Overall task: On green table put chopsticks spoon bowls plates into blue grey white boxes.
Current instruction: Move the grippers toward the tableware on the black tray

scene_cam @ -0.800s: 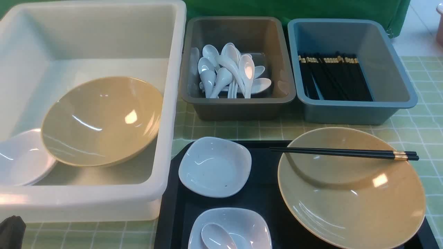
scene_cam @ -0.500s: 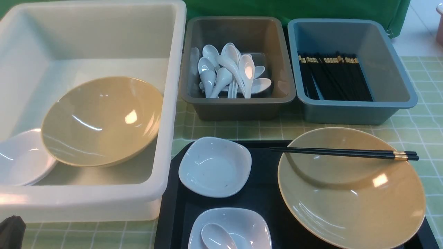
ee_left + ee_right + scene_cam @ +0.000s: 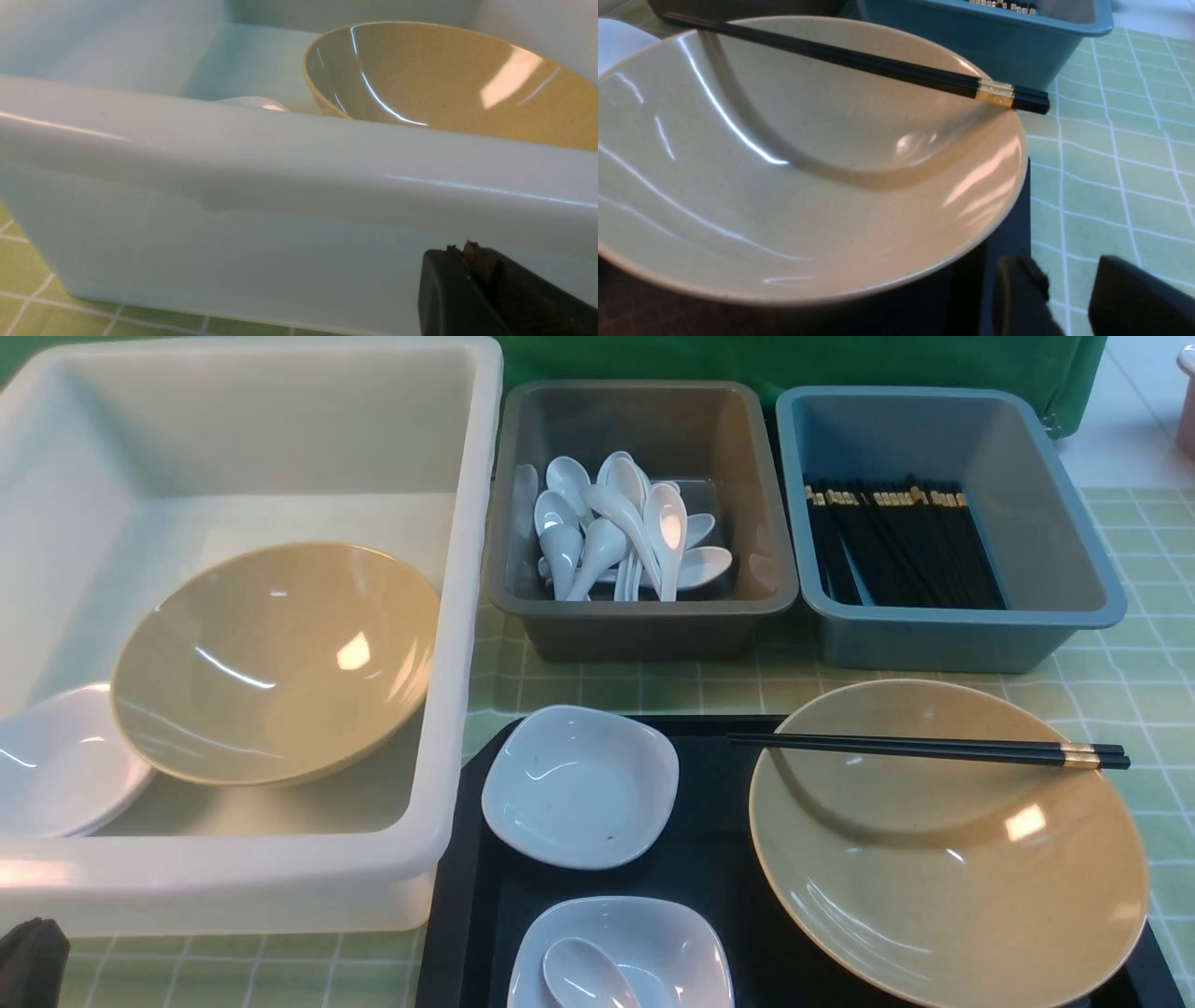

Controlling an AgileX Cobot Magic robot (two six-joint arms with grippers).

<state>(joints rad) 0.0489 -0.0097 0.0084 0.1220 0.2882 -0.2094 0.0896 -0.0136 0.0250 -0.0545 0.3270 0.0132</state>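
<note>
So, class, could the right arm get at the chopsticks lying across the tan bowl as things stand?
Probably yes. The right gripper sits close to the bowl, jaws apart, and the chopsticks lie bare across its rim with nothing over them.

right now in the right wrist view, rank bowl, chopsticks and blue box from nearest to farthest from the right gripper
1. bowl, close beside the right gripper
2. chopsticks, lying across the bowl's far rim
3. blue box, beyond the chopsticks
</note>
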